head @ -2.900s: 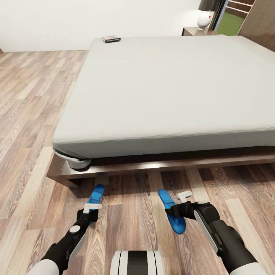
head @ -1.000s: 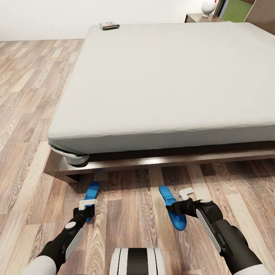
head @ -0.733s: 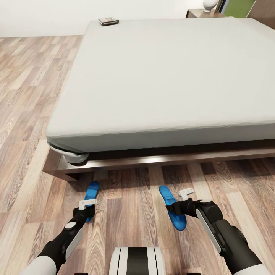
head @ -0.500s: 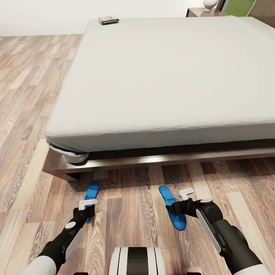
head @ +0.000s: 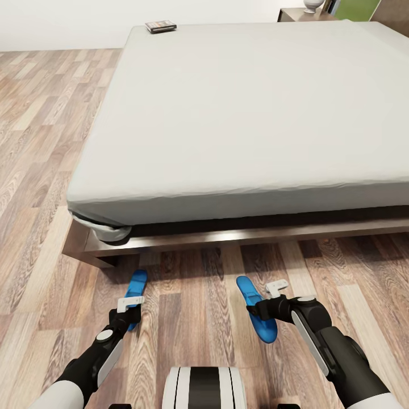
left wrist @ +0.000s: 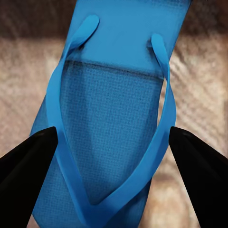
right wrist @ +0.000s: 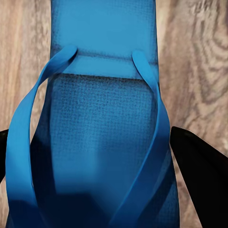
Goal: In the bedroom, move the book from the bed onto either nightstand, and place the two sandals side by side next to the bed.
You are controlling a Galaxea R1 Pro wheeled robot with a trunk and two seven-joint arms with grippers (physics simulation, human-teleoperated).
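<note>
Two bright blue sandals are near the floor in front of the bed (head: 244,102). My left gripper (head: 129,311) is shut on the left sandal (head: 137,282); in the left wrist view its black fingertips (left wrist: 28,175) press both edges of that sandal (left wrist: 109,123). The right sandal (head: 253,296) sits in my right gripper (head: 262,305), which is shut across its width. The right wrist view shows that sandal (right wrist: 104,133) between the fingertips (right wrist: 199,175). About a forearm's length separates the two sandals. The book (head: 161,26) lies on the mattress's far left corner. A nightstand (head: 298,13) stands beyond the bed's far right.
The bed's dark wood base (head: 227,241) runs across the view just beyond the sandals. Wood-plank floor (head: 40,147) stretches along the bed's left side to the white wall. A white round object (head: 313,4) sits on the nightstand.
The whole view has shifted, so the bed and book sit a little higher in the picture. Both arms and the sandals hold the same places.
</note>
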